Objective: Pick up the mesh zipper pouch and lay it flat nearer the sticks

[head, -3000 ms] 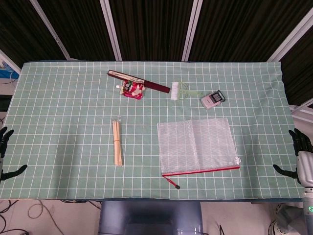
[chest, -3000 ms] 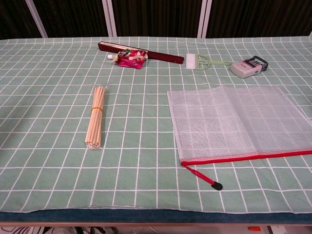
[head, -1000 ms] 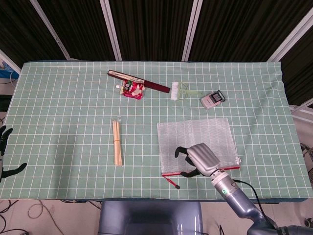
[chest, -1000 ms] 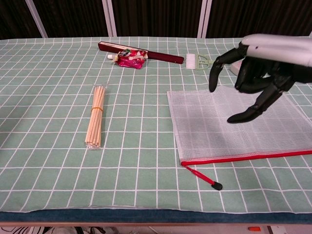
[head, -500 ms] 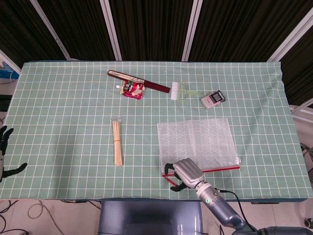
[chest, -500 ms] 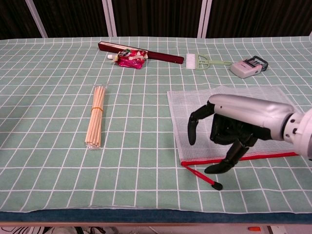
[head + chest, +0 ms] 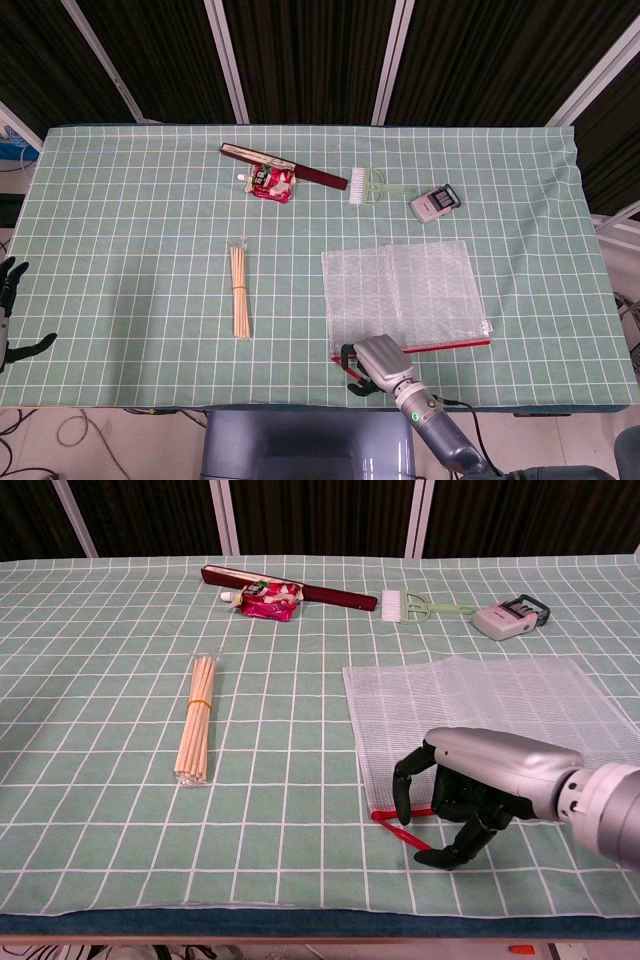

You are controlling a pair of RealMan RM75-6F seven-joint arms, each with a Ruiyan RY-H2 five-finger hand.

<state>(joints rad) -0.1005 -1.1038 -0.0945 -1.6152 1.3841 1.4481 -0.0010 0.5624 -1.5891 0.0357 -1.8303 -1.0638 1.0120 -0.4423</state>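
Mesh zipper pouch (image 7: pixel 470 705): one, lay flat toward 4 o'clock on the table, red zipper edge along its near side.
Right hand (image 7: pixel 455 795): one, over the pouch's near left corner, fingers curled downward around the red zipper pull (image 7: pixel 400 832); whether it grasped anything could not be told.
Left hand (image 7: pixel 10 310): one, released, fingers apart, just off the table's 8 o'clock edge.
Sticks (image 7: pixel 196 718): one banded bundle, toward 8 o'clock, well apart from the pouch.
Open room: bare checked cloth (image 7: pixel 290 740) between sticks and pouch.
Far edge, 12 to 2 o'clock: one dark red case (image 7: pixel 290 588), one red packet (image 7: pixel 265 602), one green brush (image 7: pixel 415 605), one grey stamp (image 7: pixel 510 618).
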